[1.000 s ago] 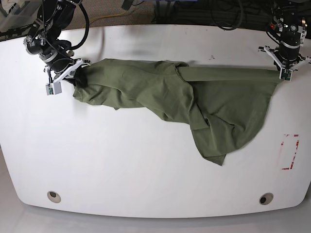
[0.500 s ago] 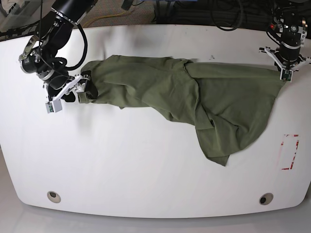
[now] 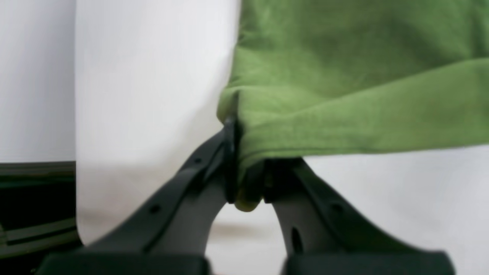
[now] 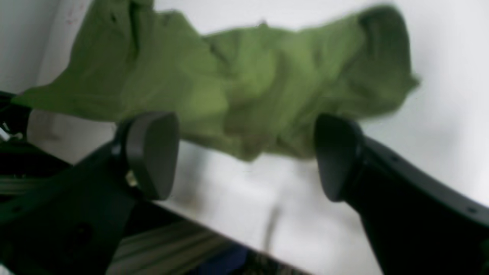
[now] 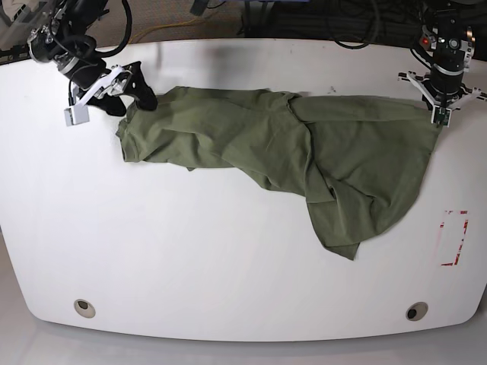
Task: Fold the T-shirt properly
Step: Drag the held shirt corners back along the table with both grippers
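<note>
Since half a second ago my right claw (image 5: 114, 90) has let go of the T-shirt (image 5: 289, 156) and lifted toward the far edge of the desk (image 5: 228, 258); its jaws now stand wide apart, empty, just beside the cloth's end. My left claw (image 3: 247, 179) is clenched on a hemmed corner of the shirt. The garment lies rumpled across the desk, stretched between both claws, one flap trailing toward the near side.

Base view bright and evenly lit, its edges bowed; both wrist views soft, the right wrist motion-blurred; shadows faint.
</note>
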Available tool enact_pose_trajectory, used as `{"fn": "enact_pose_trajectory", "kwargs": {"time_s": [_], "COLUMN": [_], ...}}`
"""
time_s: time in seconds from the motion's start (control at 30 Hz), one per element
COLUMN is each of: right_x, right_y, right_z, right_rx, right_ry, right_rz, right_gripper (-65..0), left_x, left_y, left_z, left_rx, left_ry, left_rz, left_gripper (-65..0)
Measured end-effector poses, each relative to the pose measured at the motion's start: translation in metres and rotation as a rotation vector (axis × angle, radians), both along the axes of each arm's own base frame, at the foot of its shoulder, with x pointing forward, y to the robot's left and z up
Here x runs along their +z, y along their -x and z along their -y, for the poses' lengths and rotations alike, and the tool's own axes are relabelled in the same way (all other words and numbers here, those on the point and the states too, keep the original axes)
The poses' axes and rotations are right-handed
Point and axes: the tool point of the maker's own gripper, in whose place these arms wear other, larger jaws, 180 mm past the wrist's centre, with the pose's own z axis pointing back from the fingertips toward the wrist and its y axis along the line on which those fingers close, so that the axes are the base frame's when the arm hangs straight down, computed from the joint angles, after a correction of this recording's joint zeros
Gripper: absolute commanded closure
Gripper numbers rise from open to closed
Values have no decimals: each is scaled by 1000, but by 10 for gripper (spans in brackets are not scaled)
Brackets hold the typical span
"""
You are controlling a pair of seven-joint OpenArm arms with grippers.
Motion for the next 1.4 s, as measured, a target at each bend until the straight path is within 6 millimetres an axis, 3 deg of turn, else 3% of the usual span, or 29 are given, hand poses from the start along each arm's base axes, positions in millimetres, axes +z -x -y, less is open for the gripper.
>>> {"fn": "enact_pose_trajectory", "kwargs": {"time_s": [0.17, 0.27, 0.53, 0.73, 1.1, 1.17, 1.33, 1.4], "right_x": [-15, -23, -63, -69, -73, -73, -80, -81], "right_y": [9, 7, 20, 16, 4, 3, 8, 9], "right_z": [-8, -22, -43, -43, -69, -70, -70, -70], "right_rx": [-9, 34, 69, 49, 92, 92, 103, 108], "right_ry": [2, -35, -136, -177, -258, -260, -236, -234], "right_rz": [-58, -72, -206, -213, -202, -200, -233, -242], "right_gripper": [-491, -490, -490, -490, -476, -412, -154, -94], "left_x": [0, 1, 6, 5, 5, 5, 5, 5], "left_y": [0, -1, -10, -8, -8, -8, -8, -8], "left_z": [0, -1, -1, -1, -1, -1, -1, -1], "left_rx": [2, 2, 0, 2, 3, 3, 3, 3], "left_ry": [-2, -3, -3, -3, -2, -2, -2, -2], "left_rz": [-2, 2, 29, 22, 23, 23, 23, 23], "left_gripper": [0, 0, 0, 0, 0, 0, 0, 0]}}
